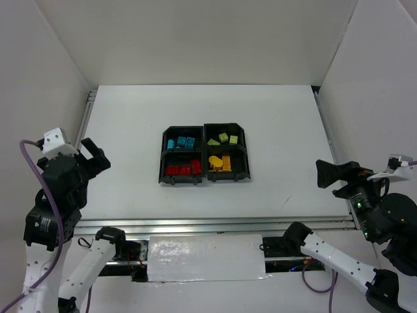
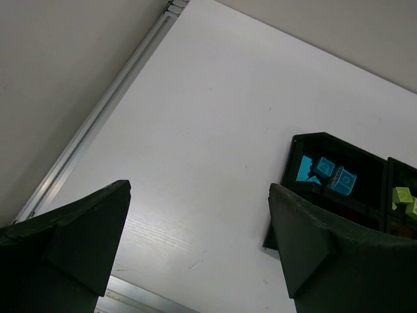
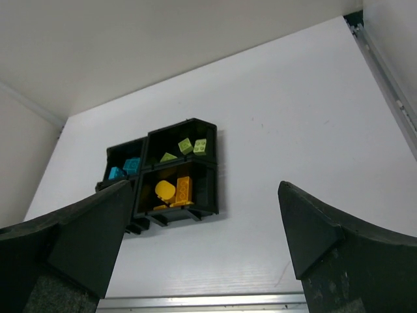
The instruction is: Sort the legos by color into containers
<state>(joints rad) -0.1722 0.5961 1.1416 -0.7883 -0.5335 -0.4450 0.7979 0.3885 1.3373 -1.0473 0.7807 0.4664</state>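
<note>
Left pincer (image 1: pixel 96 155) hangs over the near left corner of the white table (image 1: pixel 280 117), jaws spread wide and nothing between them. The right pincer (image 1: pixel 324 174) hovers at the near right edge, also spread apart and holding nothing, its tips pointing in across the table.

A black tray (image 1: pixel 203 152) of four square compartments sits on the table between the two, well apart from both. It lies ahead and to the right of the left pincer, and ahead and to the left of the right one.

All the bricks on show lie inside the tray, one colour to a compartment:
- The cyan bricks (image 1: pixel 181 142) fill the far compartment on the left pincer's side.
- The red bricks (image 1: pixel 184 168) lie in the near compartment on that side.
- The lime green bricks (image 1: pixel 225 139) sit in the far compartment on the right pincer's side.
- The yellow-orange bricks (image 1: pixel 220 162) sit in the near one on that side, a rounded piece among them.

From the left wrist, the tray's far corner with the cyan bricks shows just past the pincer's right finger (image 2: pixel 313 248). From the right wrist, the tray sits beyond the gap between the fingers, and the left finger (image 3: pixel 85 235) hides the compartment holding the red bricks.

A purple cable (image 1: pixel 29 147) loops beside the left arm.
</note>
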